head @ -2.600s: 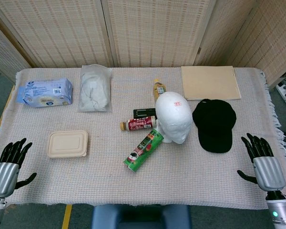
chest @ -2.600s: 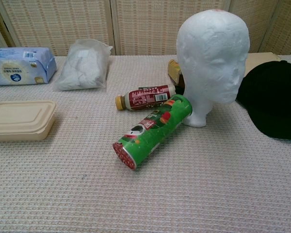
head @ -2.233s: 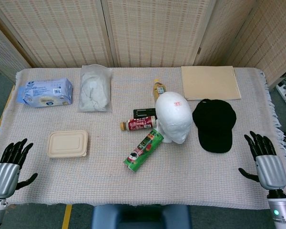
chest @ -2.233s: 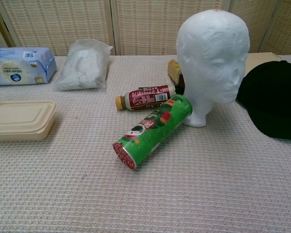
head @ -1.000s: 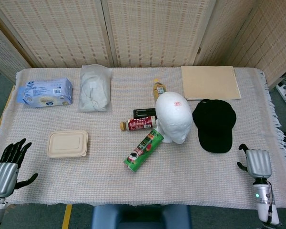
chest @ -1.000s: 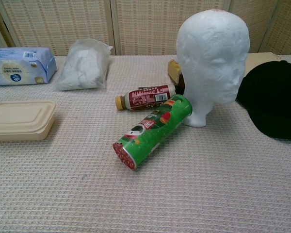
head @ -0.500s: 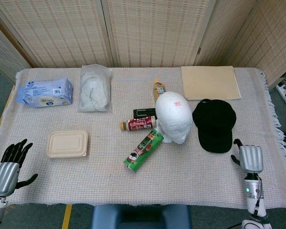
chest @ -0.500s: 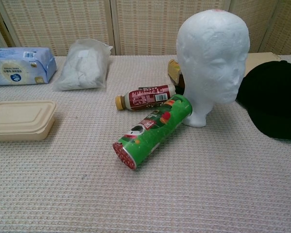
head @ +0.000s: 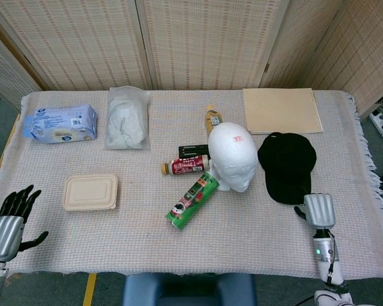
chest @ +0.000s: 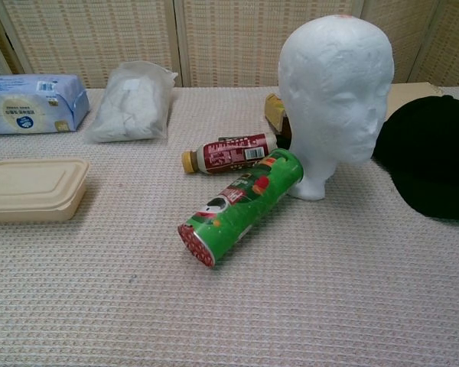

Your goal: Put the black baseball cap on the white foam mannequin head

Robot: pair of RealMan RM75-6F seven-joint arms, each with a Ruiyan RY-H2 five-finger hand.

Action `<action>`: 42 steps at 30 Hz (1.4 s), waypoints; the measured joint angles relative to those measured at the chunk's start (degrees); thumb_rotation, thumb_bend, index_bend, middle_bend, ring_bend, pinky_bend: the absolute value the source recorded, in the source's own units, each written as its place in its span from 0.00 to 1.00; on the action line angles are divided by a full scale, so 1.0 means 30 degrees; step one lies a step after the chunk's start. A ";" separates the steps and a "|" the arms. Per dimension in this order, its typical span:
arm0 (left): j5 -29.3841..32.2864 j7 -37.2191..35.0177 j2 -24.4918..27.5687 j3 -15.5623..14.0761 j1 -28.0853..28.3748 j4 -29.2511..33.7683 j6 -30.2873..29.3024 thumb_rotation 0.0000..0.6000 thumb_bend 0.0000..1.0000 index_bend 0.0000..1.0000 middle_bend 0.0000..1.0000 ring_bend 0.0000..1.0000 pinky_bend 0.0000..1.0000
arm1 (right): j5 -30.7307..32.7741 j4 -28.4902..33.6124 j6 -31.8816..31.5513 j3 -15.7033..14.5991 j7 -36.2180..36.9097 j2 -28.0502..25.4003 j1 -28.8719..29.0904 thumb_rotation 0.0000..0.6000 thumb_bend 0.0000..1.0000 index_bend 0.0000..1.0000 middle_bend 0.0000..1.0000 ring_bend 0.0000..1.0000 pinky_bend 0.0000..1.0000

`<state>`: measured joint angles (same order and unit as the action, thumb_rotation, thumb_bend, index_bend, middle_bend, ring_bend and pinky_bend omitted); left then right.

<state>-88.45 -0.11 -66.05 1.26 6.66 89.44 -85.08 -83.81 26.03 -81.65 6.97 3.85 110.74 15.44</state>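
Observation:
The black baseball cap (head: 287, 167) lies flat on the woven cloth, just right of the white foam mannequin head (head: 233, 156), which stands upright and bare. In the chest view the head (chest: 336, 92) faces right and the cap (chest: 436, 157) lies at the right edge. My right hand (head: 319, 210) hovers just in front of the cap's near edge, back up, thumb out to the side, its fingers hidden beneath it and nothing held. My left hand (head: 6, 226) is at the table's near left corner, fingers spread and empty. Neither hand shows in the chest view.
A green can (head: 191, 200) and a red bottle (head: 185, 167) lie against the head's left side, a yellow bottle (head: 212, 118) behind it. A beige lidded box (head: 90, 192), wipes pack (head: 59, 123), white bag (head: 127, 118) and tan board (head: 282, 110) sit further off.
My right hand has moved left and forward from the table's right edge to just before the cap, curling its fingers under so they no longer show. The left hand has barely moved.

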 measured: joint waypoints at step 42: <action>0.0849 -0.0229 0.0049 0.0551 -0.0219 0.0681 -0.0283 1.00 0.22 0.12 0.00 0.00 0.03 | 0.1452 -0.1434 0.0505 0.1795 0.1768 0.0809 0.1966 1.00 0.26 0.50 1.00 1.00 1.00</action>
<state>-85.91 -0.79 -65.90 2.91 6.00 91.48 -85.93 -79.46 21.72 -80.13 12.35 9.16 113.17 21.34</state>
